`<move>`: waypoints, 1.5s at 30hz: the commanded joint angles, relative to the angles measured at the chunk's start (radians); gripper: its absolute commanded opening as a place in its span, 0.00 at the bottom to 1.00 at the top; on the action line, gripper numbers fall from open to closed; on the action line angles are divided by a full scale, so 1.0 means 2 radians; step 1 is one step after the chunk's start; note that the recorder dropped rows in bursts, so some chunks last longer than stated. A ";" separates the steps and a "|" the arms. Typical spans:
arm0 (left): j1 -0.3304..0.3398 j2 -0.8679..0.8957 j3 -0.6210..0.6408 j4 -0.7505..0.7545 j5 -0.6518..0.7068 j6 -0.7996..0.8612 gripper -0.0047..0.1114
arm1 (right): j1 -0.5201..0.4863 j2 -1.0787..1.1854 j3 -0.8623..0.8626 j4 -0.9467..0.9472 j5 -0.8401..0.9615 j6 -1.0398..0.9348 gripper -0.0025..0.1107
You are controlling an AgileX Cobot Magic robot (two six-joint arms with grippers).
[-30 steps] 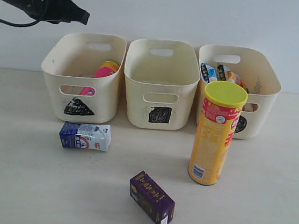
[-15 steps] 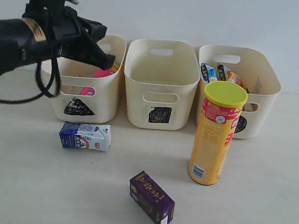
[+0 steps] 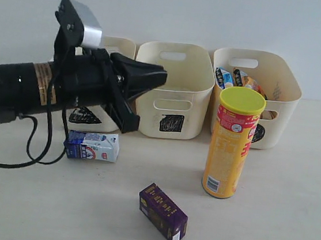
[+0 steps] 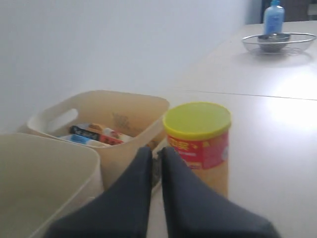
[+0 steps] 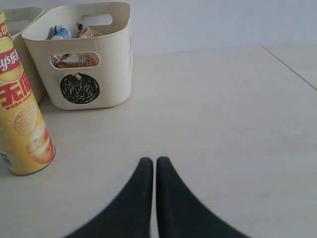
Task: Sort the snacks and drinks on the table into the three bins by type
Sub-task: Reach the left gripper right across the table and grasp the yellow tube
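A tall yellow chip tube [image 3: 233, 143] stands upright in front of the circle bin [image 3: 283, 87], which holds crinkly bags [image 3: 238, 78]. The blue-white milk carton [image 3: 92, 146] lies before the triangle bin [image 3: 121, 45], which my left arm mostly hides. Nearer the front lies the purple carton [image 3: 162, 213]. The square bin [image 3: 170, 106] is in the middle. My left gripper [image 3: 161, 77] is shut and empty, its tip at that bin's left rim. In the left wrist view the gripper [image 4: 156, 151] points toward the tube [image 4: 198, 139]. My right gripper [image 5: 154, 161] is shut over bare table, right of the tube [image 5: 22, 124]. The pink tube is hidden.
A white wall runs close behind the bins. The left arm's black cable [image 3: 35, 152] hangs in a loop in the air below it. Far off in the left wrist view a wire basket [image 4: 277, 39] holds a blue bottle.
My left arm has swung down and rightward from the upper left. It now crosses in front of the triangle bin and covers the pink tube. The snacks have not moved.
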 commanded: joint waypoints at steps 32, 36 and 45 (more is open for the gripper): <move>-0.015 0.221 -0.118 0.097 -0.148 -0.016 0.87 | 0.001 -0.003 0.002 0.000 -0.004 0.001 0.02; -0.028 0.239 -0.150 0.097 -0.112 -0.043 0.87 | 0.001 -0.003 0.002 0.000 -0.004 0.001 0.02; -0.039 0.268 -0.205 0.098 -0.075 -0.099 0.91 | 0.001 -0.003 0.002 0.000 -0.004 0.001 0.02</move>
